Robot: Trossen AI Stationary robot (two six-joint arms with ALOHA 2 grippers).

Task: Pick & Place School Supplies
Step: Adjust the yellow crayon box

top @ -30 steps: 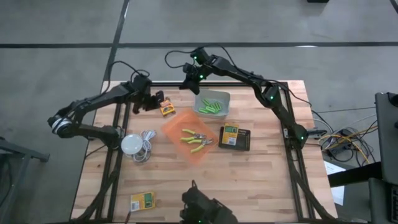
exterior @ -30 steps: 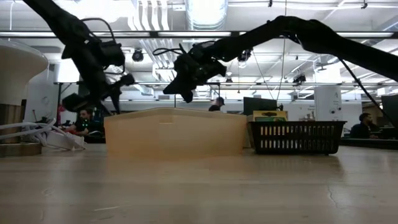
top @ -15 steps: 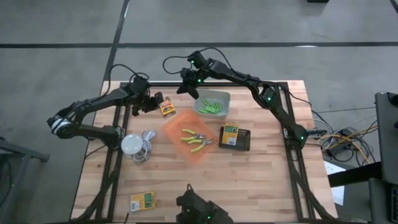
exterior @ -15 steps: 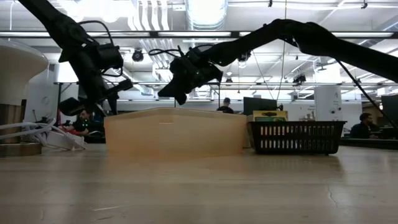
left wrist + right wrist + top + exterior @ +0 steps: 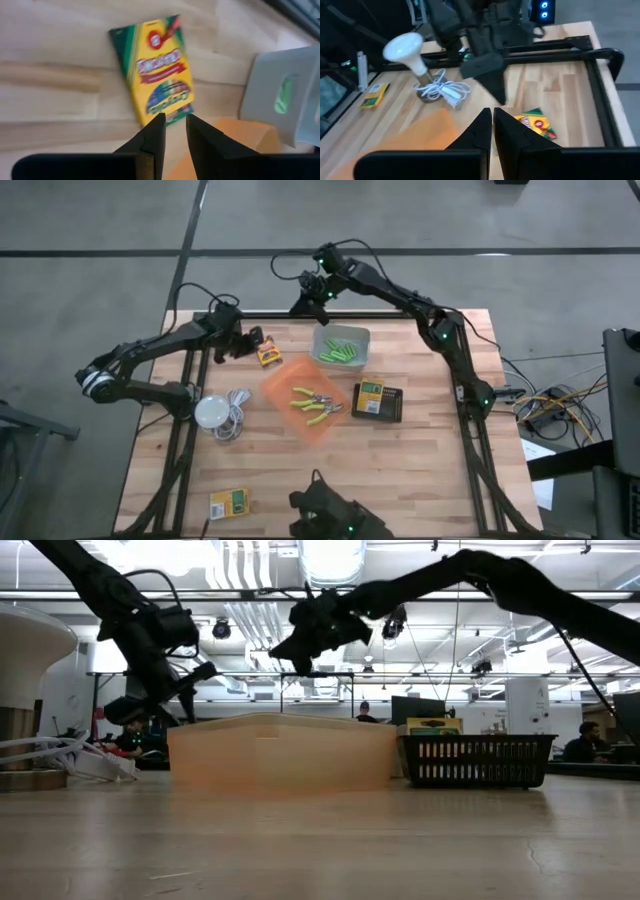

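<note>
A yellow-and-green crayon box (image 5: 268,356) lies flat on the table near its far edge. My left gripper (image 5: 175,122) hangs over the box's near end (image 5: 167,112), fingers a narrow gap apart, nothing between them. My right gripper (image 5: 299,307) is shut and empty, raised over the table's far edge behind the grey bin (image 5: 342,346), which holds lime-green markers (image 5: 341,352). Two green-handled pliers (image 5: 314,402) lie in the orange bin (image 5: 283,385). A second printed box (image 5: 372,396) lies in the black basket (image 5: 392,406), a third (image 5: 230,503) at the near left.
A white bulb-shaped thing with a coiled white cable (image 5: 216,414) sits left of the orange bin. The black frame rails (image 5: 190,400) run along the table's left, right and far sides. Bare wood shows across the near half of the table (image 5: 380,480).
My right gripper has risen and drawn back toward the table's far edge, rolling a little about its own axis; it stays shut and empty. The crayon box has not moved.
</note>
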